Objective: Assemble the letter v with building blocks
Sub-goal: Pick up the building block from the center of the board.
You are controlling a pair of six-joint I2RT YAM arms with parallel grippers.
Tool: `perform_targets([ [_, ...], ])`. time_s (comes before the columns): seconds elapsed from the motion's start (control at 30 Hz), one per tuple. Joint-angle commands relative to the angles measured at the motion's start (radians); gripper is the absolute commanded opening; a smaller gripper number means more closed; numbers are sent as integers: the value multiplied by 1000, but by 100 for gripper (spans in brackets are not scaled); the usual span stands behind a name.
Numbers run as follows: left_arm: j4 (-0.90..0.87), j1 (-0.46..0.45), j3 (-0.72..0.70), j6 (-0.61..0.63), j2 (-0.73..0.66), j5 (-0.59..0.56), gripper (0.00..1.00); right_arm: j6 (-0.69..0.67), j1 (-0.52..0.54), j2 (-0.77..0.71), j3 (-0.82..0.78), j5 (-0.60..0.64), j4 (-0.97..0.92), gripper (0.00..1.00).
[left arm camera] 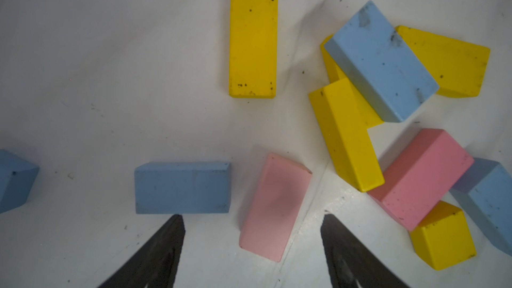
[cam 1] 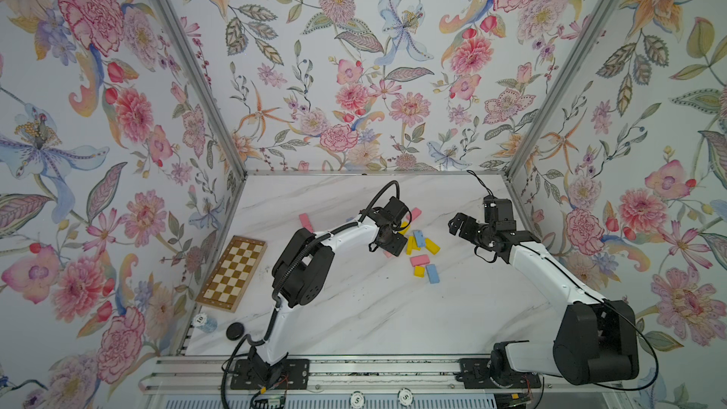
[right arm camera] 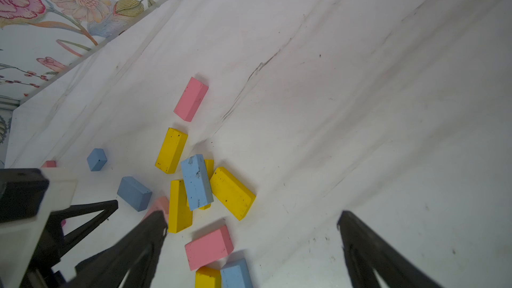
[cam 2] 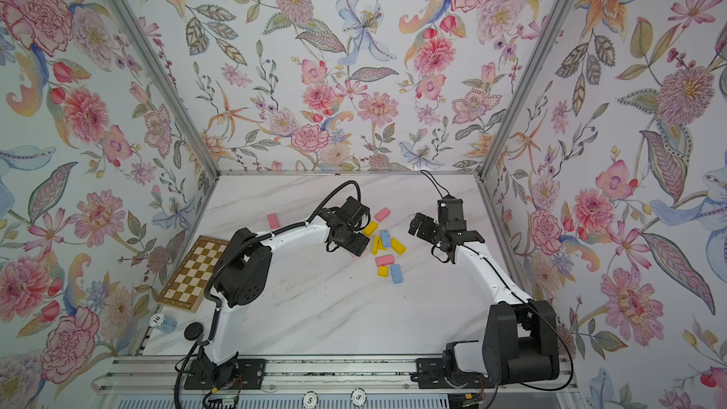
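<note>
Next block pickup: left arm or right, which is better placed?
Left. The left gripper sits low over the blocks, its open jaws either side of a flat pink block. The right gripper, also open, stands off to one side of them.

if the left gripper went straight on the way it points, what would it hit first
The left gripper would likely meet the pale pink block between its open jaws first; depth is unclear.

A robot test enclosure is indicated: floral-papered wall panels (cam 1: 354, 72) are held by silver aluminium posts (cam 1: 189, 60) (nothing domestic), around a white marble-patterned tabletop (cam 1: 393, 308).
</note>
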Motion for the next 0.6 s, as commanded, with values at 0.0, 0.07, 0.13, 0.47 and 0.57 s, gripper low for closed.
perform_targets([
  [0.0, -40, 1, 59, 17, 40, 9, 77, 13, -5, -20, -18, -13, 2, 99],
  [0.07, -51, -4, 78, 9, 59, -4, 76, 13, -5, -20, -20, -12, 4, 99],
  [0.13, -51, -4, 89, 9, 72, 4, 72, 13, -5, -23, -22, -13, 7, 99],
  [0.47, -59, -33, 101, 23, 110, 12, 56, 16, -5, -22, -28, -9, 19, 99],
  [0.57, -64, -33, 100, 32, 123, 7, 51, 20, -5, -23, -38, -12, 30, 99],
])
